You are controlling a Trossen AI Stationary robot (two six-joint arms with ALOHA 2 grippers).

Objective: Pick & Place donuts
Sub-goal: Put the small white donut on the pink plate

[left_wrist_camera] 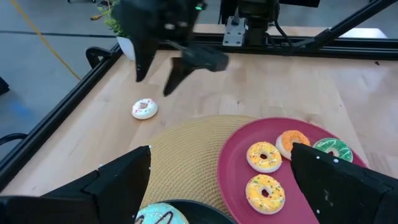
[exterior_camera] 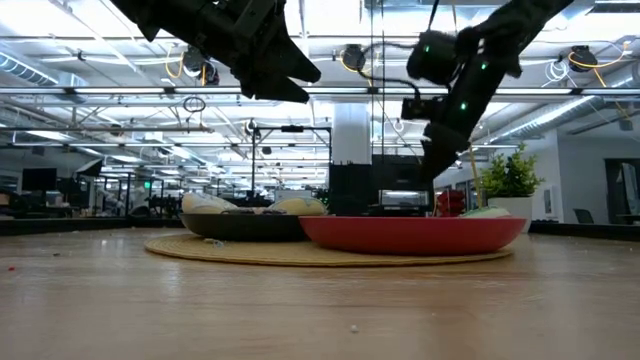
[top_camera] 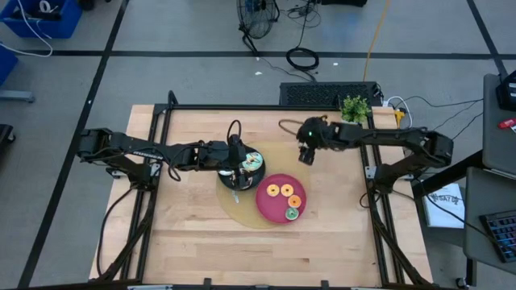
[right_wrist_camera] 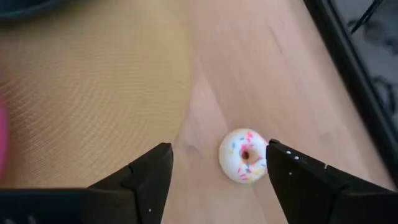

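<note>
A white sprinkled donut (right_wrist_camera: 244, 155) lies flat on the bare wood just past the straw mat (left_wrist_camera: 186, 155), and shows in the left wrist view too (left_wrist_camera: 144, 109). My right gripper (right_wrist_camera: 219, 148) hangs open above it, apart from it, with a finger on either side (left_wrist_camera: 155, 78). The red plate (top_camera: 266, 211) holds two yellow donuts (left_wrist_camera: 264, 155), an orange donut (left_wrist_camera: 292, 142) and a green donut (left_wrist_camera: 333, 149). A teal donut (left_wrist_camera: 158, 214) lies on the black plate (top_camera: 228, 184). My left gripper (top_camera: 242, 167) waits open above the black plate.
Both plates sit on the round straw mat (top_camera: 242, 211) at the table's middle. A small potted plant (top_camera: 355, 107) stands at the far edge behind the right arm. Black frame rails (left_wrist_camera: 56, 112) border the table near the white donut.
</note>
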